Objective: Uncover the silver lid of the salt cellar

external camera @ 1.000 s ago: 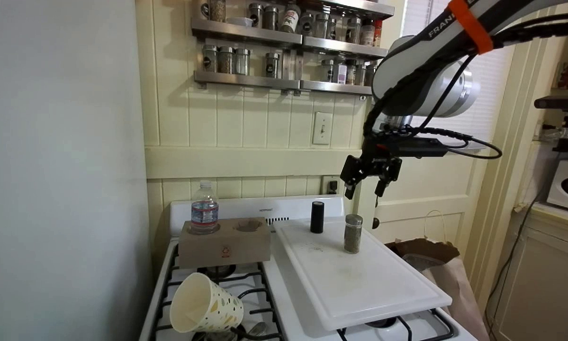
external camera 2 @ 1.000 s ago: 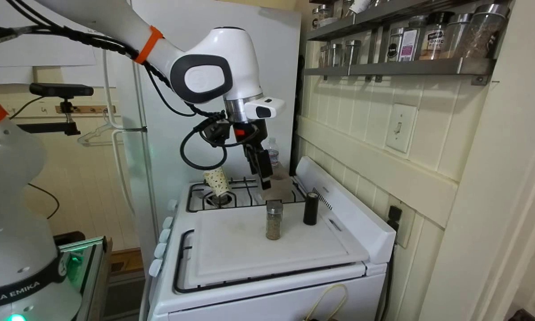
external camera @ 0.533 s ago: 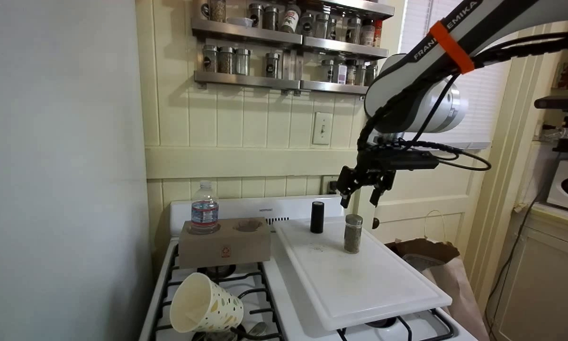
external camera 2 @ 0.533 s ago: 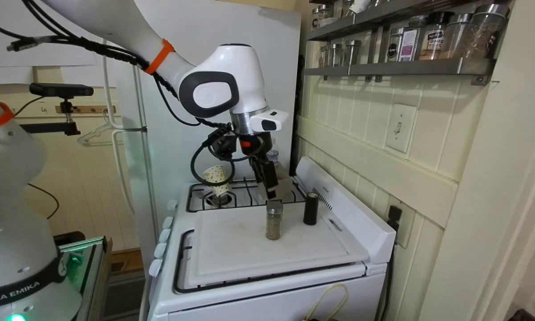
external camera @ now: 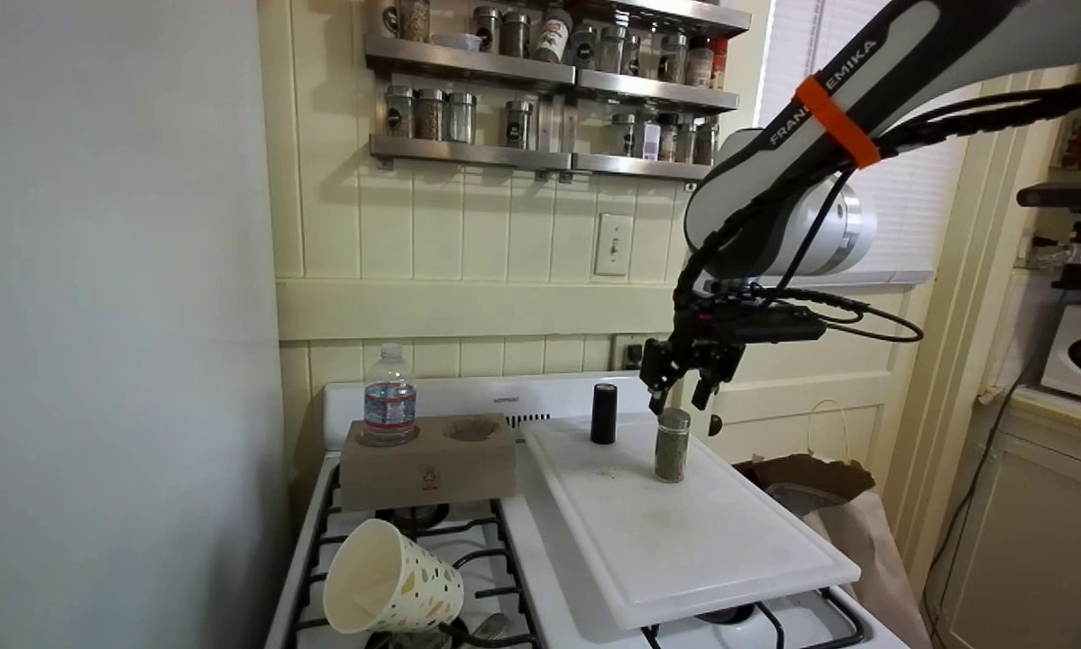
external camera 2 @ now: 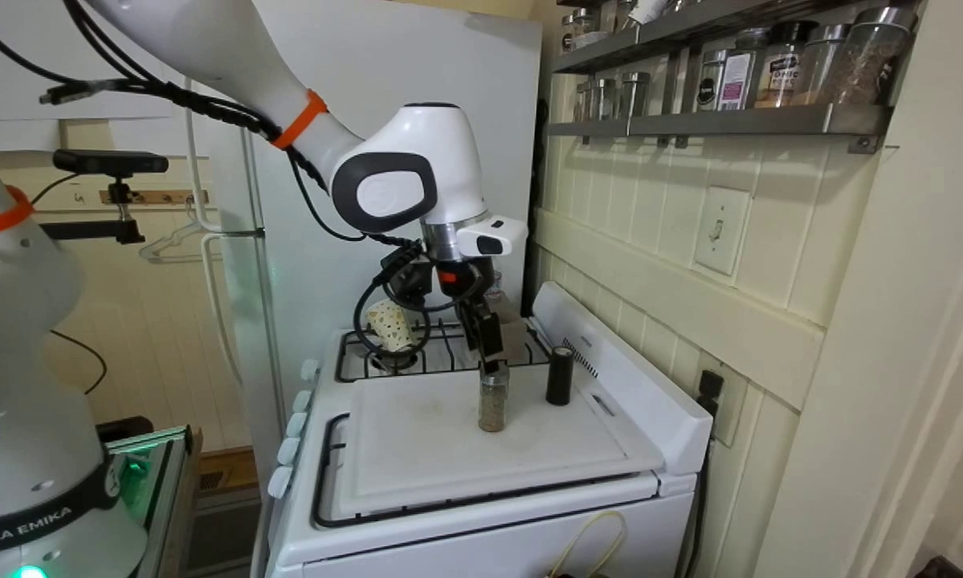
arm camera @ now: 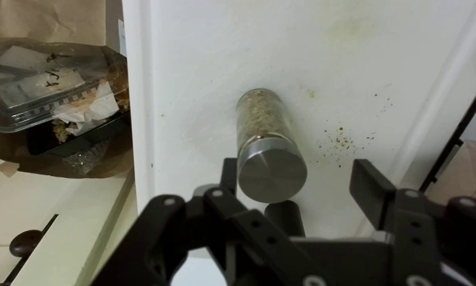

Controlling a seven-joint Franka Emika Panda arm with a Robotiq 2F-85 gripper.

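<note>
The salt cellar (external camera: 671,457), a glass shaker with greyish-green contents, stands upright on the white board (external camera: 729,550). Its silver lid (external camera: 673,418) is on top. Both exterior views show the shaker (external camera 2: 493,408) and lid (external camera 2: 497,376). In the wrist view the lid (arm camera: 272,171) sits between the fingers, close to the left finger (arm camera: 228,172) and well apart from the right finger (arm camera: 370,190). My gripper (arm camera: 297,180) is open and empty. In both exterior views the gripper (external camera: 680,399) is just above the lid; whether the left finger touches it I cannot tell.
A black shaker (external camera: 604,415) stands on the board behind the salt cellar. A cardboard carrier (external camera: 427,473) with a water bottle (external camera: 389,401) and a tipped patterned cup (external camera: 396,581) are on the stove. A paper bag (external camera: 851,514) stands beside the stove. Wall shelves (external camera: 472,153) hold spice jars.
My gripper has moved down to just above the salt cellar's lid, shifting slightly left in an exterior view. It has partly closed. The salt cellar and the other objects have not moved.
</note>
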